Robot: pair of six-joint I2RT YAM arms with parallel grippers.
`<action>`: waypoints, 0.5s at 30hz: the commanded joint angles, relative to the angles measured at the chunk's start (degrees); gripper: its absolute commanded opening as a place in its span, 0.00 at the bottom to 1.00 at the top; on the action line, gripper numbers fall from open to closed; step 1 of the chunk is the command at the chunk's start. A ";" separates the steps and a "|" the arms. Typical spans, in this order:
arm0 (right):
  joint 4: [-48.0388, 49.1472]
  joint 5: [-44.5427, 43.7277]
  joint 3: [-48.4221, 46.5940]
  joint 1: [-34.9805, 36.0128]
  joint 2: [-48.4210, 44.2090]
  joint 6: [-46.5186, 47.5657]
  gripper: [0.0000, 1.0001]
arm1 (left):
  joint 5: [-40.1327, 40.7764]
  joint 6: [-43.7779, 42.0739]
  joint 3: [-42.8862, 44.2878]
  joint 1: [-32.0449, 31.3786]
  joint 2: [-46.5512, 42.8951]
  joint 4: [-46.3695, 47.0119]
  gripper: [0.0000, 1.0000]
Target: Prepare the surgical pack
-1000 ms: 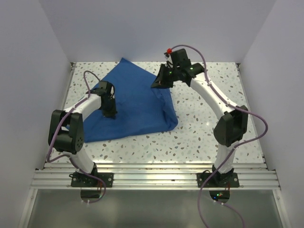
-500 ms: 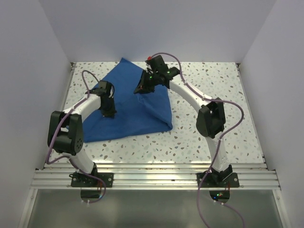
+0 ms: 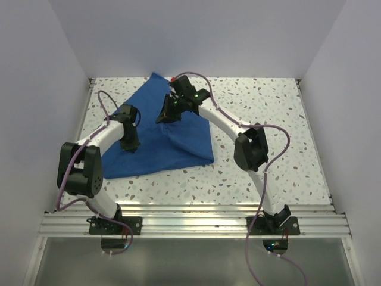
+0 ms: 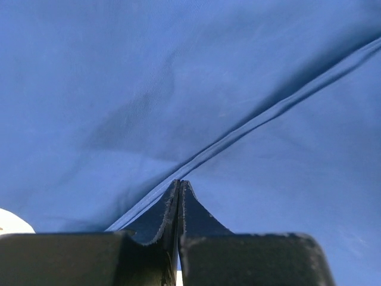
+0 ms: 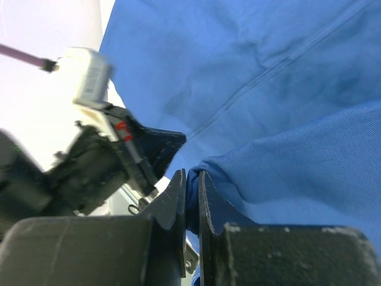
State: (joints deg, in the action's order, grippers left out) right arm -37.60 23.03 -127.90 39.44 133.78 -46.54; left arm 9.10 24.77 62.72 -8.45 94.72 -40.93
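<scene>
Right gripper (image 3: 167, 113) has swung further left across the table, dragging its pinched fold along, and the cloth's near right corner has crept inward! Its jaws are clamped on a raised ridge of the drape (image 3: 178, 146), and the wrist view shows blue fabric squeezed between the fingers (image 5: 174, 202). Left gripper (image 3: 130, 145) has nudged a touch farther left and stands tip-down on the cloth's left half with its jaws pressed fully together. Whether any fabric is caught between them, I cannot tell.

It's a royal-blue drape, lying roughly triangular over the left and middle of the table (image 3: 268, 113). Its far point sits near the back edge, tented up under the right gripper and flat elsewhere. A stitched hem (image 4: 280, 107) runs diagonally across it toward the left gripper.

Tabletop is white with dark speckles, closed in by plain pale walls (image 3: 196, 36) on three sides, with a silver rail (image 3: 190, 225) along the near edge. Count: one drape, two grippers.
</scene>
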 commanded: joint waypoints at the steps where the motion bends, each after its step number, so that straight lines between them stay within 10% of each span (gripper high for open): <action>1: 5.44 3.78 -5.34 1.78 0.69 -2.67 0.00 | 1.62 1.33 -2.33 0.98 0.99 1.99 0.00; 15: 7.37 5.27 -7.89 5.29 7.37 -6.80 0.00 | 1.44 2.47 -5.15 1.68 2.85 4.98 0.00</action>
State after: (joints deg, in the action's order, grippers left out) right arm -35.79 23.79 -132.20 43.40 140.29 -49.87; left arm 9.78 25.56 59.00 -7.40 97.38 -39.40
